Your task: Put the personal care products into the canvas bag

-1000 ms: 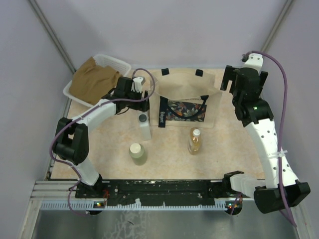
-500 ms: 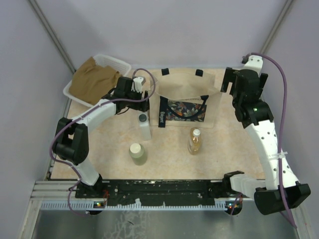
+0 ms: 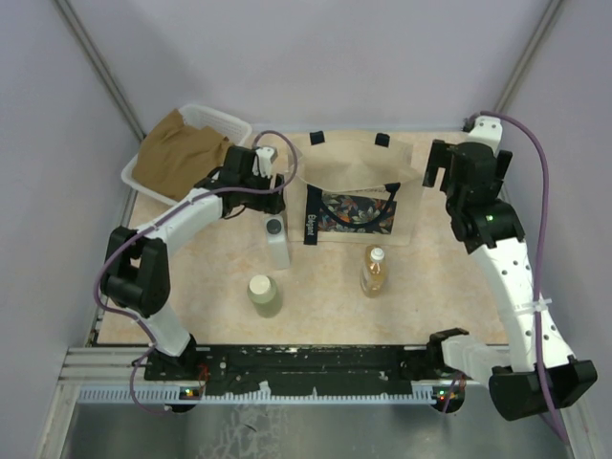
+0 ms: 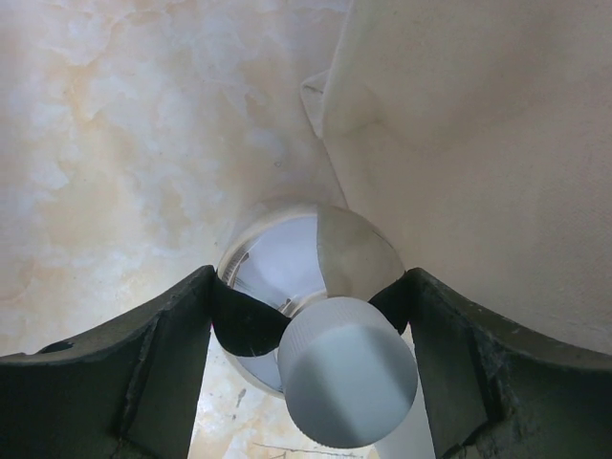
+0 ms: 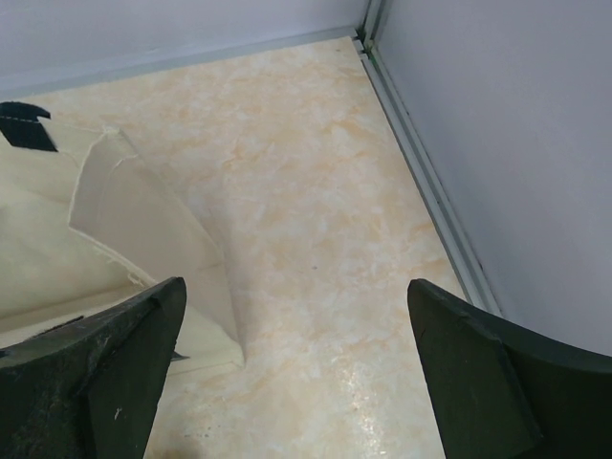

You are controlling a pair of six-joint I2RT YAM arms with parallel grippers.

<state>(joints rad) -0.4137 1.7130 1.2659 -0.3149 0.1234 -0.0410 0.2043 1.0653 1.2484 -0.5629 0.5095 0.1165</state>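
Clear bottle (image 4: pixel 283 260) snug within left end effector (image 4: pixel 309 292), wrist view only.

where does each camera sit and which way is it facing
top external: high behind the robot, looking down at the table and canvas bag; left arm and right arm show.
left wrist: on the left arm, looking down past the left gripper, shut on the clear bottle.
right wrist: on the right arm, looking down at the table's far right corner between the open right gripper.
shared: canvas bag edge in all three.
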